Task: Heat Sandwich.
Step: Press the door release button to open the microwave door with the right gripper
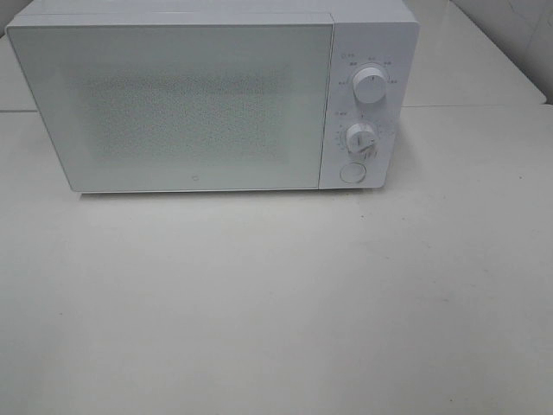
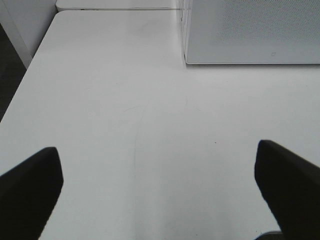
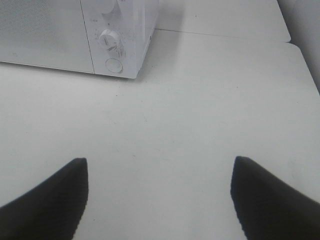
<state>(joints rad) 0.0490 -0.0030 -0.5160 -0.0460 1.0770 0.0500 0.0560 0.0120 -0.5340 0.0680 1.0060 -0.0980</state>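
A white table point(image 1: 276, 311) fills most of the high view. At its back stands a white microwave point(image 1: 207, 95) with its door point(image 1: 173, 104) shut and the window too frosted to see through. On the panel to the right of the door sit an upper knob point(image 1: 371, 84), a lower knob point(image 1: 359, 138) and a round button point(image 1: 351, 173) under them. The left gripper point(image 2: 156, 152) hangs over bare tabletop near the microwave's left front corner, dark fingers spread wide with nothing between them. The right gripper point(image 3: 160, 162) is likewise parted and empty, facing the knob side. The sandwich shows in no view, so its place and look cannot be told.
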